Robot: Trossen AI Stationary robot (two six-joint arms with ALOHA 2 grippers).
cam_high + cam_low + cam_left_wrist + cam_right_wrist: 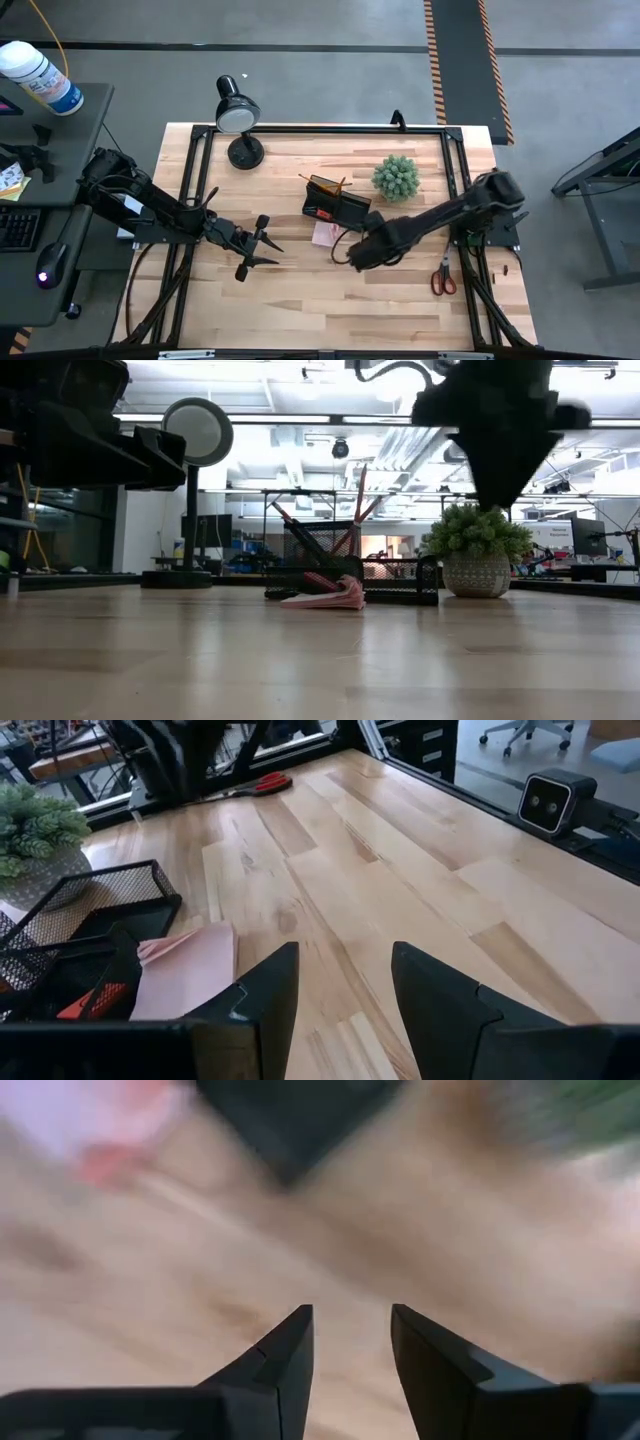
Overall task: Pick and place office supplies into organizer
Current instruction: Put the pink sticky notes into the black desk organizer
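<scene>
The right hand [345, 258] hangs above the bare wood just to the right of the pink sticky-note pad [324, 234]. Its own wrist view shows the two fingers [285, 1360] parted with a clear gap and nothing between them, touching nothing. The arm reaches in from the right side of the surface [300, 310], stretched low and slanting toward the middle.

The left hand [262, 247] waits over the left half of the surface, fingers [265, 995] partly open and empty, pointing toward the middle; its arm comes in from the left edge.

A broad stretch of open wood lies in front of both hands, running to the near edge, and there is free room between the two hands as well. The red-handled scissors [442, 279] lie flat near the right edge, well apart from the rest.

To the left of the right hand, the pad lies with one corner curled up, touching or just beside the front of the organizer [335, 202], a black mesh box holding pencils [340, 186] and something red. The green plant ball [396, 177] sits just to the organizer's right. Farther back on the left stands the black desk lamp [238, 120], near the far edge.
</scene>
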